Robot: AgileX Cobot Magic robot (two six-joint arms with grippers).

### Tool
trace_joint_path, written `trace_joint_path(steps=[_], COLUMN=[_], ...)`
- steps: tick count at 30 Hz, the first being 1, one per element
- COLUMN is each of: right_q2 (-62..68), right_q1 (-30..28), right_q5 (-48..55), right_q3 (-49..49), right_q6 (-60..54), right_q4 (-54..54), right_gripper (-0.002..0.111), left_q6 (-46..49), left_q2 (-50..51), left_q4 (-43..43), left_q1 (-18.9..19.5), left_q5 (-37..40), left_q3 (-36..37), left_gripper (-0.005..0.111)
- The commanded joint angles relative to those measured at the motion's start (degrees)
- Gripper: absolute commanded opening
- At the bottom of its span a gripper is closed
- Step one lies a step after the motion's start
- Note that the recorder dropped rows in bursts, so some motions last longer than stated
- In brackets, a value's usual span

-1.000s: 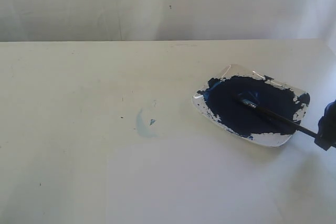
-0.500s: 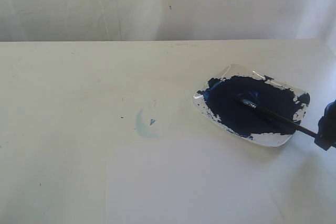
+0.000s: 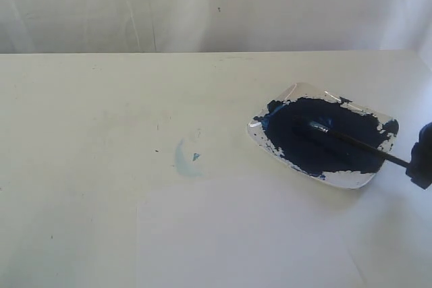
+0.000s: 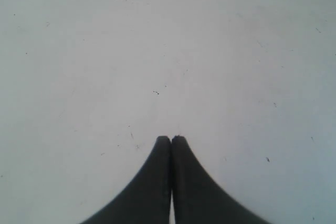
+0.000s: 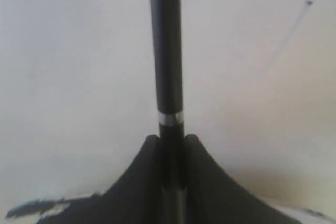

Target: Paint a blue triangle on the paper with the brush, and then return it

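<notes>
The brush [image 3: 358, 144] is thin and black-handled. Its ferrule and tip lie over the dark navy paint pool in the dish [image 3: 351, 179] at the right. My right gripper [image 3: 420, 165] is at the right edge of the exterior view, shut on the handle's end. In the right wrist view the handle [image 5: 165, 51] runs straight out from between the right gripper's [image 5: 171, 139] fingers. The paper [image 3: 243, 241] is a plain white sheet at the front centre. No blue triangle shows on it. My left gripper [image 4: 171, 139] is shut and holds nothing, over a bare pale surface.
A faint pale-blue smudge [image 3: 185, 160] marks the cream tabletop [image 3: 101, 119] just behind the paper's far left corner. A white wall [image 3: 202, 5] stands behind the table's back edge. The dish sits near the table's right side.
The right gripper has risen slightly with the brush, so the handle now lies a little higher over the dish. The tip stays over the paint pool.
</notes>
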Motion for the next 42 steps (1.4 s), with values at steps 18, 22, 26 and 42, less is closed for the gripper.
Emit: trace_joint_path(steps=[18,22,26,42], right_q2=[-11.6,-12.8,-13.8,-14.5], right_q1=[-0.4,-0.4,-0.1,-0.1], right_q5=[-43.9,-58.3,-70.5,-84.5], right_q3=[-0.3,-0.3,-0.3,-0.3], right_q6=[-27.9,-37.0,-38.2,-38.2], right_q4=[-31.2,-39.9,-47.8,-81.1], right_gripper=[0.0,0.0,0.0,0.0], left_q6=[0.1,0.1,0.1,0.1], left_q2=[-0.3,-0.3,-0.3,-0.3], left_q4=[-0.3,-0.3,-0.3,-0.3], left_q1=[0.1,0.1,0.1,0.1], left_q5=[-0.2,-0.2,-0.2,-0.2], left_q3=[0.2,0.2,0.2,0.2], left_gripper=[0.0,0.0,0.0,0.0])
